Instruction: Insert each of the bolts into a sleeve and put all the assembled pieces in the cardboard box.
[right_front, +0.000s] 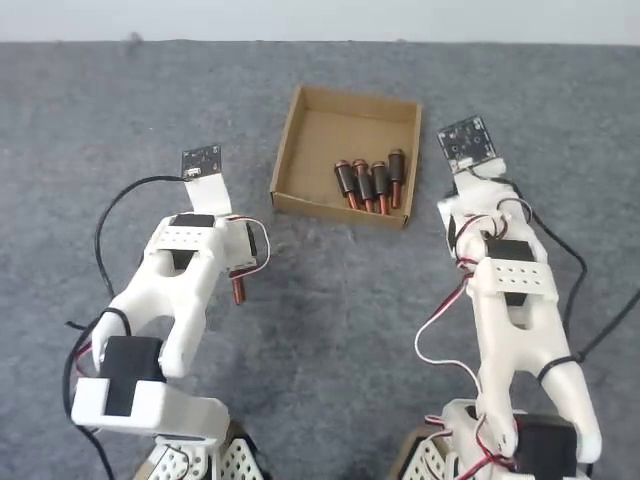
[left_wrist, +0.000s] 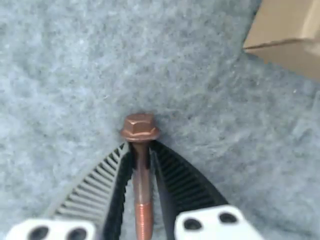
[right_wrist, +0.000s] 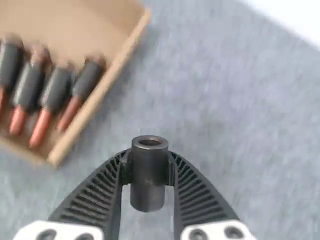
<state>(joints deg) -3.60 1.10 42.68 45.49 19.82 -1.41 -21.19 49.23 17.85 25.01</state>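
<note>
My left gripper (left_wrist: 140, 152) is shut on a copper bolt (left_wrist: 140, 150), gripping its shank just below the hex head; the threaded end (right_front: 239, 291) sticks out under the left arm in the high view. My right gripper (right_wrist: 148, 167) is shut on a dark cylindrical sleeve (right_wrist: 148, 170), held upright with its bore facing up. The cardboard box (right_front: 296, 132) sits at the middle back of the table, holding several assembled bolt-and-sleeve pieces (right_front: 371, 184) side by side near its front wall. In the right wrist view the box (right_wrist: 102, 85) and the pieces (right_wrist: 47, 95) lie just beyond the sleeve.
Grey felt covers the table (right_front: 340, 300). A corner of the box (left_wrist: 287, 35) shows in the left wrist view, off from the bolt. Cables (right_front: 120, 200) trail beside both arms. Open felt lies between the two arms, in front of the box.
</note>
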